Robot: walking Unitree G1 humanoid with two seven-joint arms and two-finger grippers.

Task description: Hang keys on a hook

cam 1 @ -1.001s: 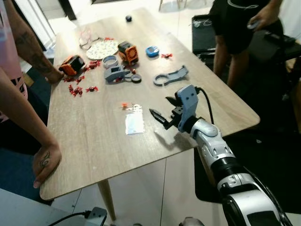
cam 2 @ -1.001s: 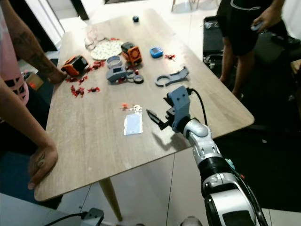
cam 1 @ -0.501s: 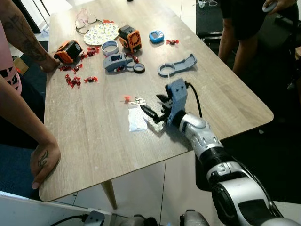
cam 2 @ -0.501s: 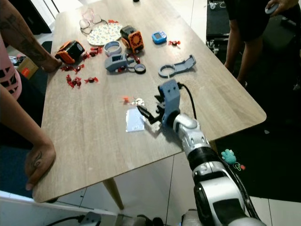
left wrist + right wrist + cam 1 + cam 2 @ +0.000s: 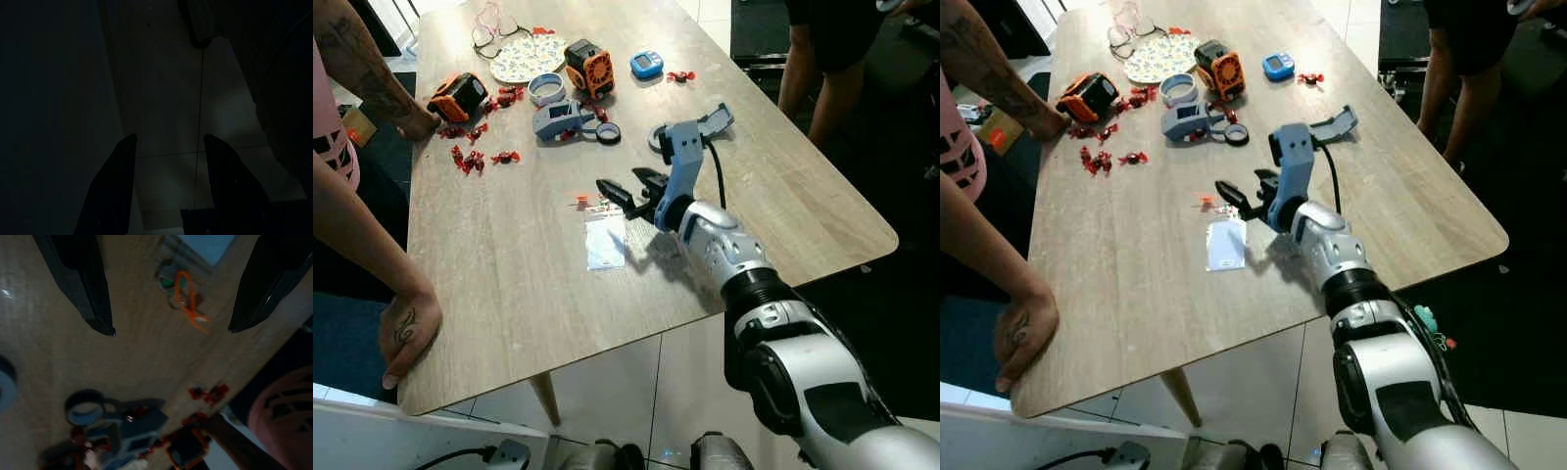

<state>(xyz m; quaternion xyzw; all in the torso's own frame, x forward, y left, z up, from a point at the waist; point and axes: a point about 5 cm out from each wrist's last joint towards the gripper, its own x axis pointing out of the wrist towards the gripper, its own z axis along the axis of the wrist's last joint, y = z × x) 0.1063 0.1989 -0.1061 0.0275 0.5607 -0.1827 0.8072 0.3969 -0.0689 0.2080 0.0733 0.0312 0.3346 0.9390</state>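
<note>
Keys (image 5: 599,207) with an orange tag and a clear card sleeve (image 5: 605,242) lie on the wooden desk (image 5: 509,284). Right hand (image 5: 625,189) hovers just above them, its black fingers spread apart and empty. Left hand (image 5: 168,147) hangs in the dark, fingers apart. A person's hand (image 5: 406,333) rests on the desk edge.
</note>
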